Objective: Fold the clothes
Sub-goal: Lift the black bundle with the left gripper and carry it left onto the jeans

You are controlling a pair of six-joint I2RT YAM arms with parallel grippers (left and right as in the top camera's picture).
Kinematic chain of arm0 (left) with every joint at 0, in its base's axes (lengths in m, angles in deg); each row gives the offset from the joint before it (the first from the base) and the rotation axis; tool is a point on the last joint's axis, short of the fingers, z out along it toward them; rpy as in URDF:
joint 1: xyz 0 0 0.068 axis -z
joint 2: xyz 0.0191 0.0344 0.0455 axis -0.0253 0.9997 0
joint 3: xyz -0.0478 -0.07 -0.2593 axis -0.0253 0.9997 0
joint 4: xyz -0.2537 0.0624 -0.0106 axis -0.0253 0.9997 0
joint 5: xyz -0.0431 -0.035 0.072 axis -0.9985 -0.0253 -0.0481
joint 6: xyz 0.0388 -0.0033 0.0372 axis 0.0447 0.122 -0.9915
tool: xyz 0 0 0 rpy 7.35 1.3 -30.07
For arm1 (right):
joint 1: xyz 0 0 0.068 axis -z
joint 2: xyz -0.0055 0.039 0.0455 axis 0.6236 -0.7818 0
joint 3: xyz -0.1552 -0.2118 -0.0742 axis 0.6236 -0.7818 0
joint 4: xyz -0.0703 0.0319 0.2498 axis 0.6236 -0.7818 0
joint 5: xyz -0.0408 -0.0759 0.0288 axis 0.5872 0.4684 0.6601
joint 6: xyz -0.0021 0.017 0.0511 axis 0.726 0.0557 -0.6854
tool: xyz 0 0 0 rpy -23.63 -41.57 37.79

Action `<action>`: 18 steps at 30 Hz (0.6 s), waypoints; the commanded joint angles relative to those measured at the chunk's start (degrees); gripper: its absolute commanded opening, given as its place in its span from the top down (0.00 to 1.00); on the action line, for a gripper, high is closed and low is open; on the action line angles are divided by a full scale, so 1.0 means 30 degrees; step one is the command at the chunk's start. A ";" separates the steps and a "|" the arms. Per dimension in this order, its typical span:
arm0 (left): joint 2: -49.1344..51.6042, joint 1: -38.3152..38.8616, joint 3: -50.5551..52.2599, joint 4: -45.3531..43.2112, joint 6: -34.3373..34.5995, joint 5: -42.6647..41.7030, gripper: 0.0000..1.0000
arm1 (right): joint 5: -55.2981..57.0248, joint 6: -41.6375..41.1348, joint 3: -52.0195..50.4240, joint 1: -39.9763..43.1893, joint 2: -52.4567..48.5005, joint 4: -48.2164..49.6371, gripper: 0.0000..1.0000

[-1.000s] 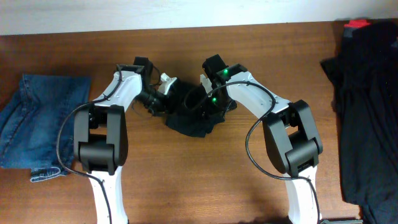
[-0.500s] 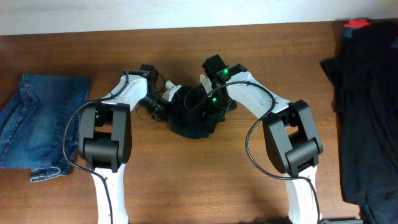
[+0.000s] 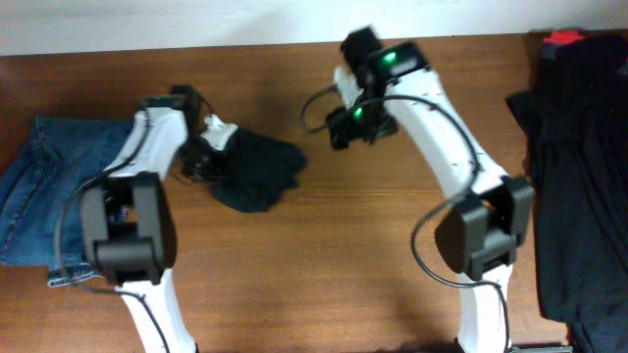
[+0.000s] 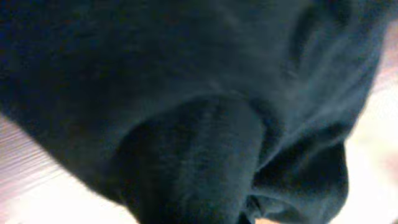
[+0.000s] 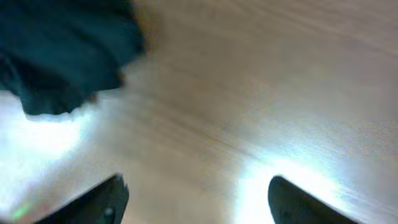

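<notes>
The clothes, a black T-shirt (image 3: 257,172), lie crumpled in a heap on the wooden table left of centre. My left gripper (image 3: 218,137) is at the heap's upper left edge, shut on the fabric. Dark cloth (image 4: 186,93) fills the left wrist view and hides the jaws. My right gripper (image 3: 339,123) hangs open over bare wood to the right of the shirt, apart from it. In the right wrist view its gripper (image 5: 196,186) has the two fingertips (image 5: 106,199) spread wide with nothing between them, and the shirt (image 5: 56,50) shows at the top left.
Blue denim jeans (image 3: 59,196) lie at the table's left edge, close to the left arm. A pile of dark garments (image 3: 579,167) covers the right edge, with a red item (image 3: 564,37) at the back corner. Bare table (image 3: 324,255) shows in front.
The left gripper shut on the shirt and dragged it left. The right gripper left the shirt and moved back and to the right, staying open.
</notes>
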 commanded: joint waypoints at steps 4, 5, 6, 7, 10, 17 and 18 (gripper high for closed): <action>-0.4007 -0.1464 -0.1224 0.0270 0.0087 0.8051 1.00 | 0.0918 0.0714 0.2922 0.0270 0.0845 -0.1683 0.23; -0.4284 -0.1639 -0.1326 0.0255 -0.0197 0.8612 1.00 | 0.0918 0.0707 0.2994 0.0270 0.0845 -0.1749 0.23; -0.4590 -0.1836 -0.1450 0.0211 -0.0736 0.9158 1.00 | 0.0918 0.0707 0.2994 0.0270 0.0845 -0.1785 0.23; -0.4779 -0.1974 -0.1523 0.0182 -0.1122 0.9457 1.00 | 0.0918 0.0714 0.2994 0.0270 0.0845 -0.1829 0.23; -0.5275 -0.2623 -0.1574 -0.0291 -0.2550 1.0892 1.00 | 0.0918 0.0714 0.2994 0.0270 0.0845 -0.2018 0.23; -0.5304 -0.4073 -0.1566 -0.1508 -0.2710 1.1832 0.99 | 0.0918 0.0714 0.2994 0.0270 0.0845 -0.2353 0.22; -0.5304 -0.4437 -0.1566 -0.1923 -0.2703 1.1795 0.99 | 0.0918 0.0714 0.2994 0.0270 0.0845 -0.2433 0.23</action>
